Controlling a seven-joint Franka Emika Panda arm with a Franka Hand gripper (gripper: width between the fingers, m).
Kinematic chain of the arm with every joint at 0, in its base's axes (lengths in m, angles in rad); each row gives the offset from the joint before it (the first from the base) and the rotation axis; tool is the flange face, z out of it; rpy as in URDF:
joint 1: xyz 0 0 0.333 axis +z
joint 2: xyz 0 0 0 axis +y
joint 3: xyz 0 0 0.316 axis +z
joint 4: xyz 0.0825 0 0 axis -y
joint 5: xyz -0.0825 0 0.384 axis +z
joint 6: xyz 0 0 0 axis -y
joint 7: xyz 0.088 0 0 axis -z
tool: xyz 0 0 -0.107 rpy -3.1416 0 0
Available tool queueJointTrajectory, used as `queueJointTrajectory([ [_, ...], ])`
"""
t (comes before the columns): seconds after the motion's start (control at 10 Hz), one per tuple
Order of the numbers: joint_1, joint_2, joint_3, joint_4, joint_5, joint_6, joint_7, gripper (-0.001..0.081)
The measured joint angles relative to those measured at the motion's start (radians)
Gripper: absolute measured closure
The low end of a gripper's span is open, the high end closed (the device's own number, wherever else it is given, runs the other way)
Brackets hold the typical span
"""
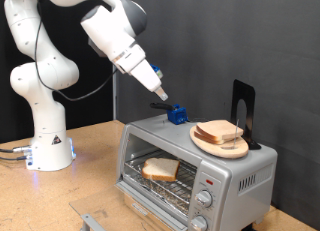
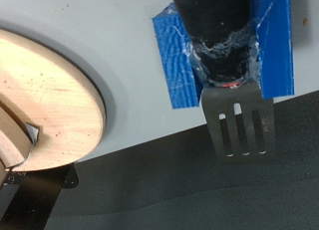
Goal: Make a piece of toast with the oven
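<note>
Exterior view shows the piece of toast (image 1: 160,170) lying flat on the wire rack (image 1: 165,187) inside the oven (image 1: 197,171), seen through its open front, toward the view's left of the cavity. I judge it light, soft and crumbly: it would bend or tear under a hard pinch, so sliding something flat under its underside, or a gentle hold across 2 opposite crust edges, suits it better than squeezing the pale face.

My pincer (image 1: 163,95) hangs over the oven's top, just above a blue-taped holder (image 1: 178,114) and beside the round wooden plate (image 1: 221,146) that carries a stack of like slices (image 1: 219,132). In the wrist view a dark handle runs down to a slotted metal spatula (image 2: 238,121), with blue tape (image 2: 178,69) behind it and the plate's rim close by. My fingers themselves do not show clearly, so I cannot tell whether they are spread, but they are not pressed onto that handle.
</note>
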Motion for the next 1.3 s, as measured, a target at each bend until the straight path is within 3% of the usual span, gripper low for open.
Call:
queueJointTrajectory([
  [0.1, 0.002, 0.003, 0.002, 0.000, 0.004, 0.005, 0.000, 0.0001],
  [0.3, 0.033, 0.001, -0.025, 0.001, 0.217, 0.034, -0.005, 0.0001],
  [0.4, 0.031, -0.014, -0.052, -0.006, 0.283, 0.017, 0.032, 0.0001],
  [0.5, 0.015, -0.045, -0.088, -0.025, 0.290, -0.037, 0.088, 0.0001],
  [0.7, -0.038, -0.119, -0.159, -0.072, 0.264, -0.136, 0.111, 0.0001],
  [0.9, -0.093, -0.182, -0.219, -0.101, 0.201, -0.180, 0.054, 0.0001],
  [1.3, -0.230, -0.275, -0.345, -0.117, 0.039, -0.320, -0.007, 0.0001],
])
